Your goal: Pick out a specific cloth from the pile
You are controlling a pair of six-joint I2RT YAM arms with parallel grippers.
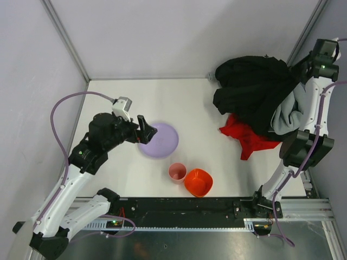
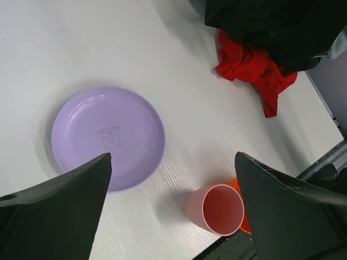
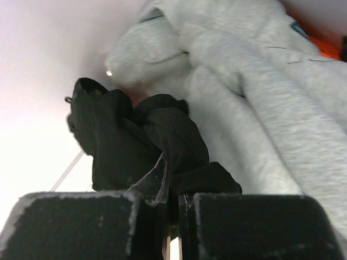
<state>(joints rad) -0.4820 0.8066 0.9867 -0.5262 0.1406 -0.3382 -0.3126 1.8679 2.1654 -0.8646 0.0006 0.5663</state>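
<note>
Left pincer (image 2: 173, 160) hangs spread over the purple plate (image 2: 108, 135), right pincer (image 3: 172, 199) pinches a black fold of the pile (image 1: 255, 95), the red cloth (image 1: 246, 135) poking out beneath it

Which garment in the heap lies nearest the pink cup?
The red cloth: it spills out at the heap's near side onto the table, while the black garment and grey garment sit farther back.

Red cloth (image 1: 246, 135), black-and-grey pile (image 1: 250, 89)
</note>
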